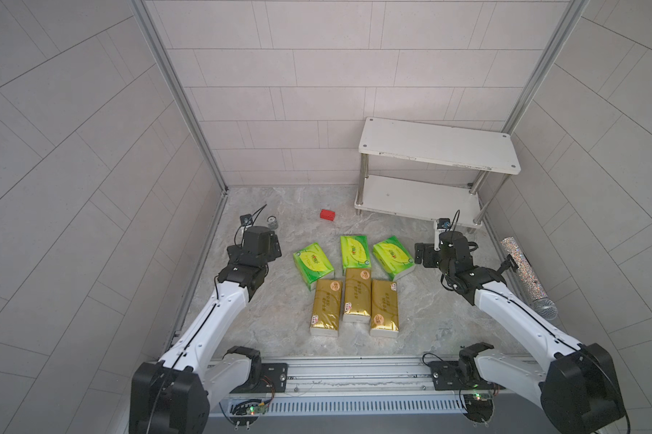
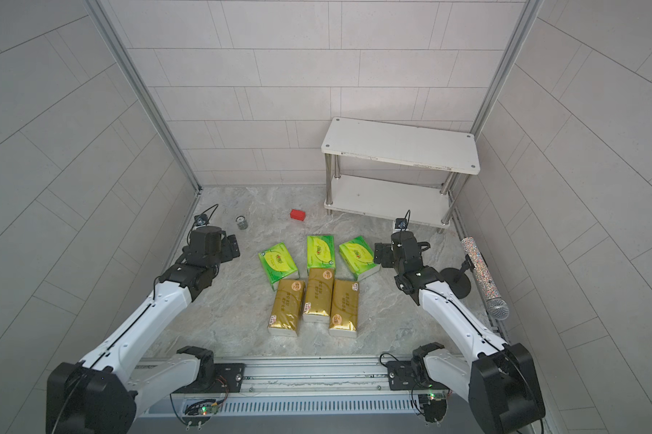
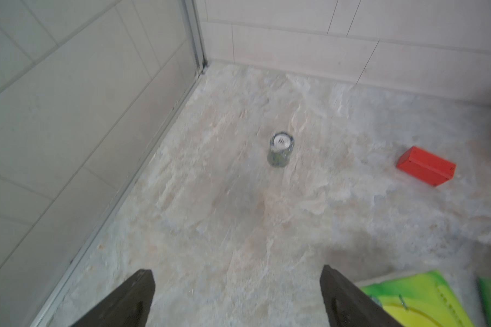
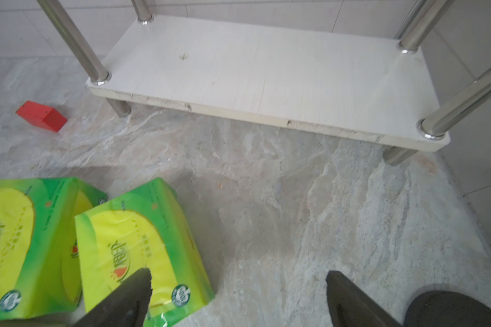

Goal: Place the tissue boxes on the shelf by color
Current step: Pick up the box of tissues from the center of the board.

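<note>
**Step in hand (judged):** start of the sort, with no pack placed yet. The shelf [image 1: 439,144] is standing at upper right of ctr in both top views, and both of its boards are showing bare. The 3 green packs [image 1: 354,252] are lying in a row at frame ctr on the worktop [image 1: 271,323]. The 3 gold packs [image 1: 357,295] are lying in a row just below them, close against the green row.

**Pincers:**
- L pincer [image 3: 235,271] is hanging released over bare worktop, jaws wide, nothing between them.
- R pincer [image 4: 238,271] is likewise hanging released and empty. In the R wrist view one jaw is overlapping the rightmost green pack [image 1: 393,256]; whether it is touching, cannot tell.

**Next move (judged):** the R pincer is sitting nearest that pack. It is needing to shift over it, straddle the short width, drop, clench, then lift to a tier. Use 1 colour per tier. Packs are looking soft, so expect denting.

**Pose:** both arms are reaching up-frame from the rail [image 1: 354,370] at the bottom edge, L at ctr left, R at ctr right, wrists pitching down.
</note>
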